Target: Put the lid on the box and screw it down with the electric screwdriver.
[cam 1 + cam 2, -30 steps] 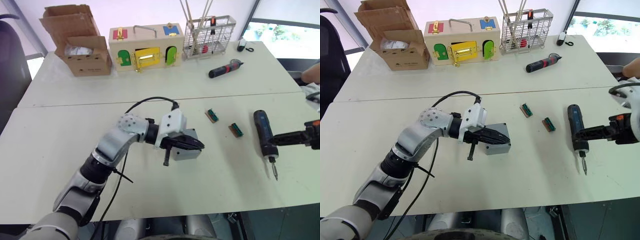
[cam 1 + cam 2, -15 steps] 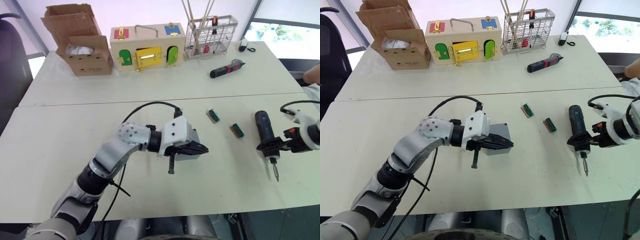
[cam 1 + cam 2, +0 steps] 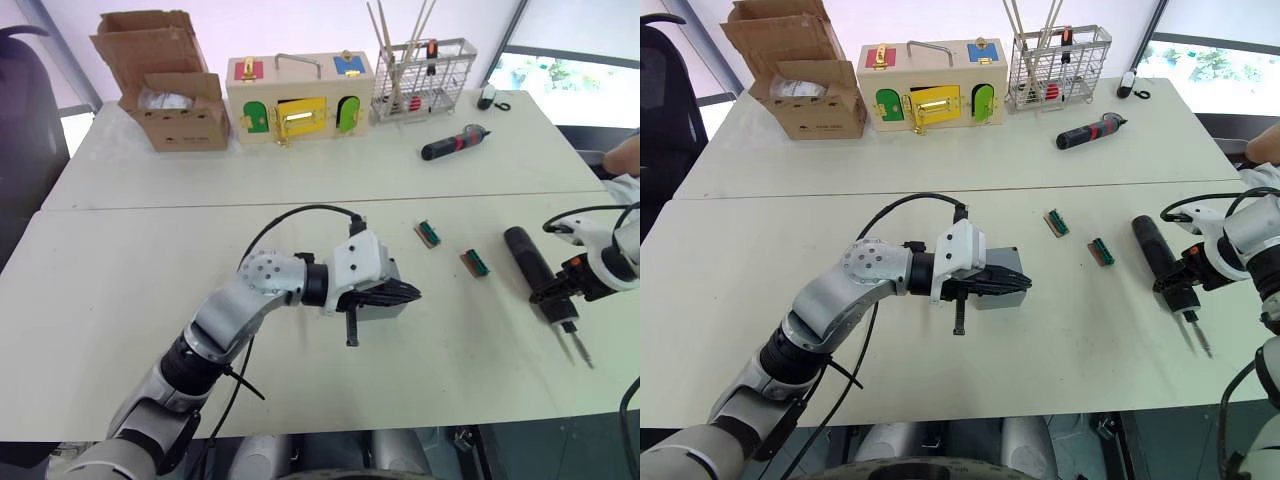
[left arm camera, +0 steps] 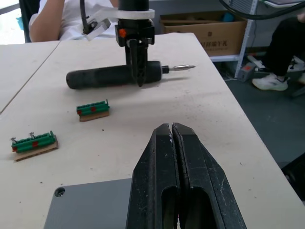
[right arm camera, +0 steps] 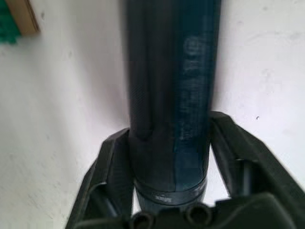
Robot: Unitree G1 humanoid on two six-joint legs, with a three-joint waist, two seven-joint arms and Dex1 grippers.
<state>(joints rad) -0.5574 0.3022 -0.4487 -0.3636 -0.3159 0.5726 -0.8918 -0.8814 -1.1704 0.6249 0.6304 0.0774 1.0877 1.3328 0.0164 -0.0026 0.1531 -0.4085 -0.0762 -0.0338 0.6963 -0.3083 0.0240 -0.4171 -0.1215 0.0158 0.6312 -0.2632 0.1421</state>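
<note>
Two pale benches [image 3: 120, 260] are standing end to end, daylight coming through a window behind. The grey box [image 3: 1002, 290] is sitting mid-bench on the near one, lid [image 4: 90, 205] lying flat on top, a corner screw hole showing. The left tool [image 3: 408, 293] is hovering just over the lid, its fingers [image 4: 164, 181] pressed together, gripping nothing. The electric screwdriver [image 3: 536, 270] is lying well to the right of the box, bit pointing toward the near edge. The right tool [image 3: 560, 290] is clamping it near the bit end, fingers [image 5: 112, 176] sitting on both sides of the barrel. Two small green terminal blocks [image 3: 427, 232] [image 3: 473, 262] are lying between box and screwdriver. On the far bench: a red-and-black screwdriver [image 3: 453, 145], a wire rack [image 3: 420, 75], a wooden box with coloured doors [image 3: 300, 95], an open cardboard box [image 3: 165, 80]. A person [image 4: 71, 16] is sitting past the bench end.
</note>
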